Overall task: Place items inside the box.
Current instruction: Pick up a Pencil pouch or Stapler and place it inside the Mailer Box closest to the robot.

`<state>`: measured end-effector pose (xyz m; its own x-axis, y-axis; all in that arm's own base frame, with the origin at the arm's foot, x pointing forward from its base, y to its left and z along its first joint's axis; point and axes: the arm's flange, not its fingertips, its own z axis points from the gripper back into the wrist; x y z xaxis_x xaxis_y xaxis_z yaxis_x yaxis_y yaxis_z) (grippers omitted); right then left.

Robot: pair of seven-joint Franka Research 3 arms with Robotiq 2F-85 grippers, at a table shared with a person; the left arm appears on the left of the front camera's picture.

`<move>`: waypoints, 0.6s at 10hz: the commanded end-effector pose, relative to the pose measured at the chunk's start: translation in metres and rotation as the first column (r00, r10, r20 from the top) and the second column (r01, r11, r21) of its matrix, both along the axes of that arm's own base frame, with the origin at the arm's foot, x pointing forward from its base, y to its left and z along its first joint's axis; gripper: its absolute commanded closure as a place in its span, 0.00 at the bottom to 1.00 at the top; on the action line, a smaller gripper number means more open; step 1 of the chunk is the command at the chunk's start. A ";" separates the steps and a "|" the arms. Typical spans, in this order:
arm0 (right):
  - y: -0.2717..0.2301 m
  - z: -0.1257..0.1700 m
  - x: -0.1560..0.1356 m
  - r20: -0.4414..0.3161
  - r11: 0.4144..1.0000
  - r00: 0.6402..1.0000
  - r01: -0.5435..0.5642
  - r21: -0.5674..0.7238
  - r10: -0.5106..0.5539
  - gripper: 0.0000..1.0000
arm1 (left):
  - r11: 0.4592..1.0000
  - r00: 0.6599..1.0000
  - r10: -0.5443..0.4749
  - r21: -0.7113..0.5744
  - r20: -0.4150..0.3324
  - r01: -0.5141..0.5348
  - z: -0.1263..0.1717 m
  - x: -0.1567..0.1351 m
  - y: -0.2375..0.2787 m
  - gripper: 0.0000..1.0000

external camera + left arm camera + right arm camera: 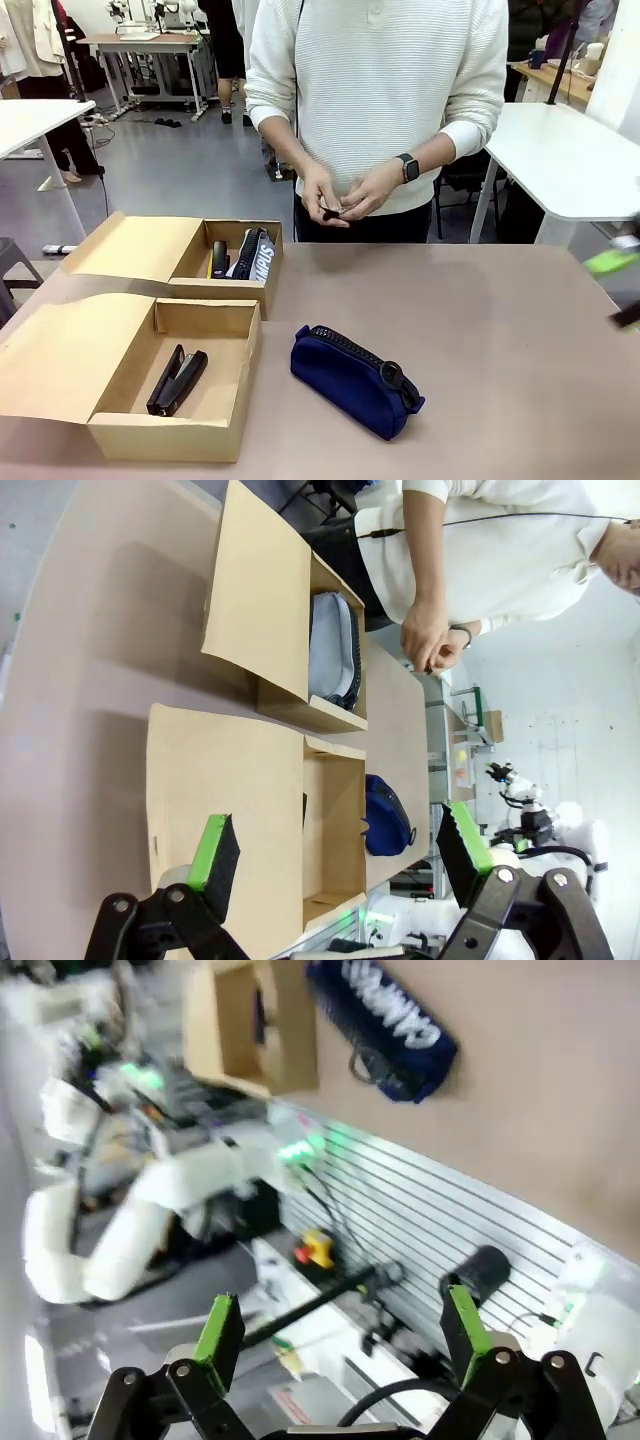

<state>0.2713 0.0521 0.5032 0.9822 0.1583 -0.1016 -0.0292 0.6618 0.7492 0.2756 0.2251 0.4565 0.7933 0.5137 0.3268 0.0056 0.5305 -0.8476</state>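
Lying on the tabletop (500, 350) just right of the larger cardboard box (165, 438): navy-blue zip pencil pouch (355, 380), outside the box and close to its side wall. The box's flap is open, and one black stapler (177, 380) lies flat on its floor. The smaller box (222, 292) behind it holds dark items and a yellow one.

Left gripper (338, 850): fingers spread wide, nothing between them, looking down on both boxes.

Right gripper (340, 1328): fingers apart, empty, camera aimed past the table's edge.

Person's hands (340, 195): together at the far side, holding something small that I cannot identify.
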 end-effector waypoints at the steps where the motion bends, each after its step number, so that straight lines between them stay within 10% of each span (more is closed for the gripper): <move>1: 0.075 -0.007 0.053 -0.026 0.951 0.967 -0.253 -0.176 0.253 0.00 | 1.000 1.000 -0.002 -0.007 0.030 0.002 0.000 0.000 0.000 0.00; 3: 0.162 -0.033 0.073 -0.044 0.864 0.936 -0.341 -0.372 0.350 0.00 | 1.000 1.000 -0.002 -0.007 0.030 0.002 0.000 0.000 0.000 0.00; 5: 0.166 -0.036 0.075 -0.039 0.849 0.974 -0.213 -0.483 0.222 0.00 | 1.000 1.000 -0.002 -0.007 0.030 0.002 0.000 0.000 0.000 0.00; 6: 0.190 -0.043 0.051 -0.040 0.863 0.918 -0.384 -0.329 0.394 0.00 | 1.000 1.000 -0.002 -0.007 0.030 0.002 0.000 0.000 0.000 0.00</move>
<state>0.3438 0.2378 0.4521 0.8768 0.4394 -0.1953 -0.3316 0.8467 0.4160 0.2759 0.2252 0.4565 0.7935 0.5135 0.3266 0.0049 0.5314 -0.8471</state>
